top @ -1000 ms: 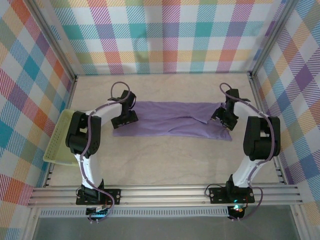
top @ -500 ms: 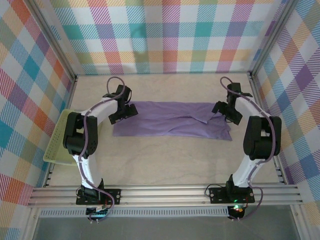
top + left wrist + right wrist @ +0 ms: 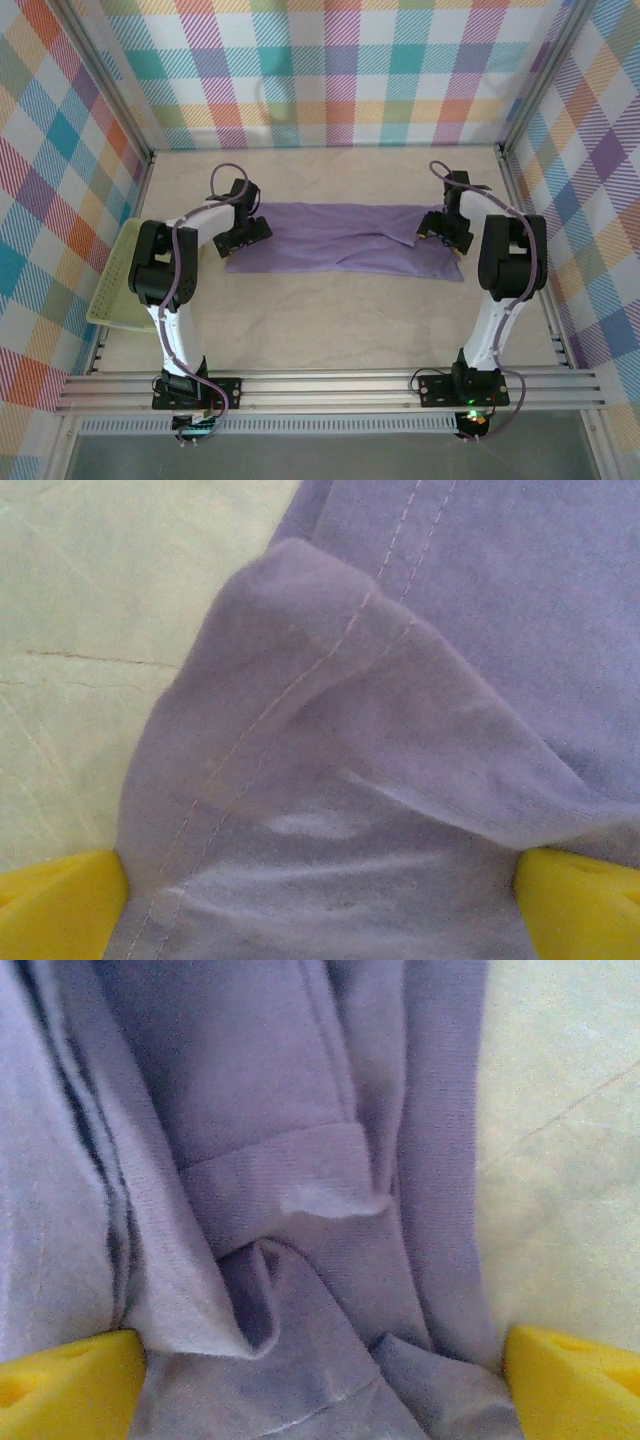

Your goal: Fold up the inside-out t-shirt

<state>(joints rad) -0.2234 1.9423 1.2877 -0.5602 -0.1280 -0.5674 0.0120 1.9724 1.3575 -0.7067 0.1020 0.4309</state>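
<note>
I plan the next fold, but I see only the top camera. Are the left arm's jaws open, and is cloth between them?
Observer: Yes. In the left wrist view the left jaws stand wide open, yellow fingertips in both lower corners, with a raised fold of the t-shirt between them.
Operator: Which part of the shirt is that?
Observer: A hemmed edge: a double line of stitching runs over the fold, beside the bare table.
Operator: And the right side?
Observer: The right jaws are open too, yellow fingertips apart, over bunched pleats with a folded hem in the middle.
</note>
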